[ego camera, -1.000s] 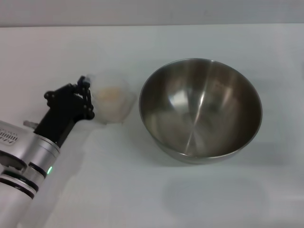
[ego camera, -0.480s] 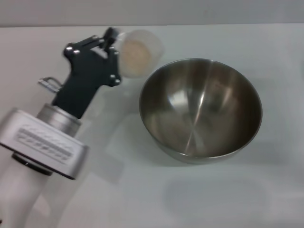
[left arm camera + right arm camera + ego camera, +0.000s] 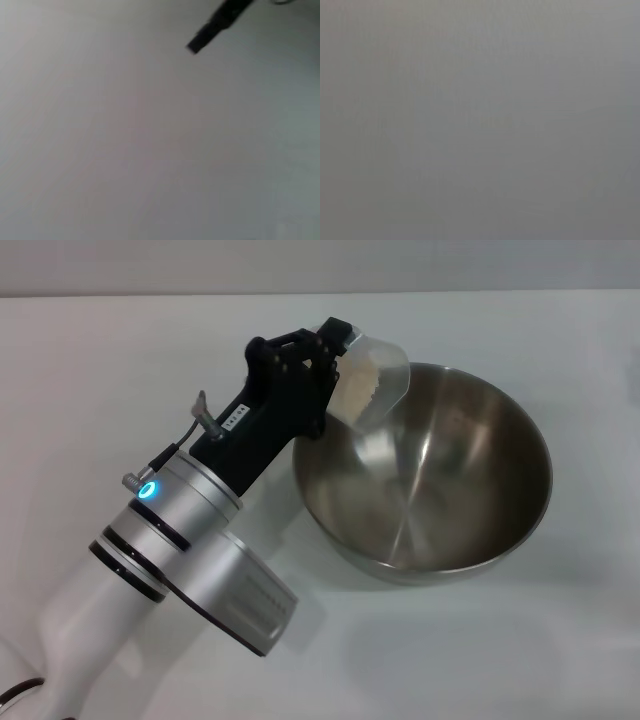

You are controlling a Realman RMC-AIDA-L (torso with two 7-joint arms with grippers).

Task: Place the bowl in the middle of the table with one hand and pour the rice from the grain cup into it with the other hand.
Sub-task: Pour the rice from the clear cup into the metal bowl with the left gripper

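The steel bowl (image 3: 425, 470) stands on the white table (image 3: 120, 360), right of centre in the head view. My left gripper (image 3: 335, 345) is shut on the clear grain cup (image 3: 372, 380) and holds it tilted over the bowl's far-left rim. Pale rice (image 3: 358, 388) lies inside the tilted cup. No rice shows in the bowl. The left wrist view shows only a blurred pale surface and one dark fingertip (image 3: 200, 42). My right gripper is out of view; the right wrist view is plain grey.
My left arm (image 3: 180, 540) reaches across the table's front left up to the bowl. Bare white tabletop lies at the far left, behind the bowl and in front of it.
My left gripper lifted the grain cup from the table left of the bowl, carried it up and right, and now tilts it over the bowl's rim. The bowl has not moved.
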